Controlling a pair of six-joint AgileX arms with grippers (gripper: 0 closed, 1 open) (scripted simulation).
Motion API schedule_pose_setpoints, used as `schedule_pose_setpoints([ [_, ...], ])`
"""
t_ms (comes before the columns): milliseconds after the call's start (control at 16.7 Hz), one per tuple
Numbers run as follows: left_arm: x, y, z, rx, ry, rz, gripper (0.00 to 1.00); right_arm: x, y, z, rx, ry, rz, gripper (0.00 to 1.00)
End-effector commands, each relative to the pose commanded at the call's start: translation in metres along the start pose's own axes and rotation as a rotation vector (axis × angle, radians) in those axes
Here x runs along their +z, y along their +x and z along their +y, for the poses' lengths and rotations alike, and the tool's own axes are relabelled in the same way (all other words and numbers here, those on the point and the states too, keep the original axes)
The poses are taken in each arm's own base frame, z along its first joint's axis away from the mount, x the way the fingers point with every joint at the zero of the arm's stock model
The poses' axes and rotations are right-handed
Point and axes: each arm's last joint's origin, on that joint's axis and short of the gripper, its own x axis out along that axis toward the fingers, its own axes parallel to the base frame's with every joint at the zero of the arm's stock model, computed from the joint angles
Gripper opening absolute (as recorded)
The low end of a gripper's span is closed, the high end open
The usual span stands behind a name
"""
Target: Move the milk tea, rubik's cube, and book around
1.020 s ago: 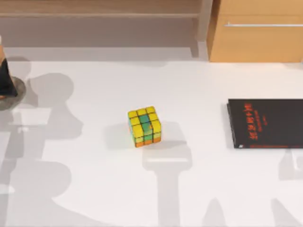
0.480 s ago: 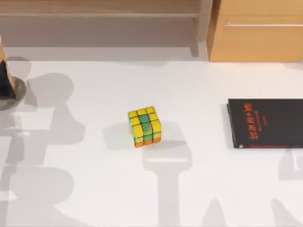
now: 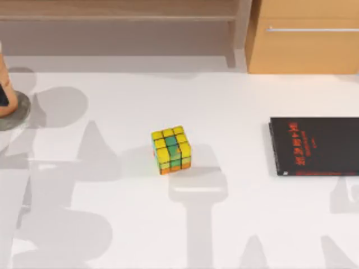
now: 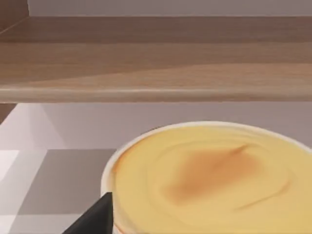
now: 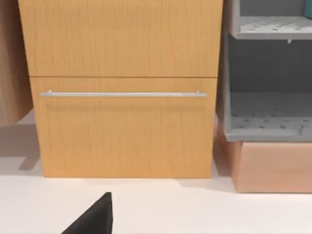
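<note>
Left claw state I cannot tell: its wrist view looks down on the milk tea [image 4: 209,180], close beneath the camera, a dark finger [image 4: 95,218] beside the rim. From above, the cup [image 3: 3,84] stands on a grey disc [image 3: 19,112] at the worktop's [image 3: 168,224] far left, so the left arm is nearer. The rubik's cube [image 3: 171,149] sits mid-worktop, well apart.

Place: we take this for a rendered home or study corner.
Furniture: a light wooden drawer cabinet with a slim metal handle [image 5: 122,94], a long wooden shelf board [image 4: 156,92], grey open shelving [image 5: 268,131].
Surface: a plain white tabletop [image 3: 235,224].
Belongings: a thin black book with red lettering [image 3: 315,145].
</note>
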Motion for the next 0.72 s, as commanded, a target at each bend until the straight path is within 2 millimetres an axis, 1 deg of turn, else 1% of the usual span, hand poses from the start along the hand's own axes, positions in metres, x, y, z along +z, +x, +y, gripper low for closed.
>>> schedule_pose_setpoints([
  [180,0.004,-0.004,0.0,0.0,-0.002,0.006,1.0,0.0,0.0,0.0,0.0,0.0,0.0,1.0],
  [420,0.004,-0.002,-0.001,-0.005,-0.001,0.002,1.0,0.0,0.0,0.0,0.0,0.0,0.0,1.0],
  [480,0.007,0.0,-0.001,-0.006,-0.003,-0.004,1.0,0.0,0.0,0.0,0.0,0.0,0.0,1.0],
  [600,0.019,0.011,-0.004,-0.018,-0.022,-0.02,1.0,0.0,0.0,0.0,0.0,0.0,0.0,1.0],
  [720,0.035,0.031,-0.011,-0.047,-0.062,-0.023,1.0,0.0,0.0,0.0,0.0,0.0,0.0,1.0],
])
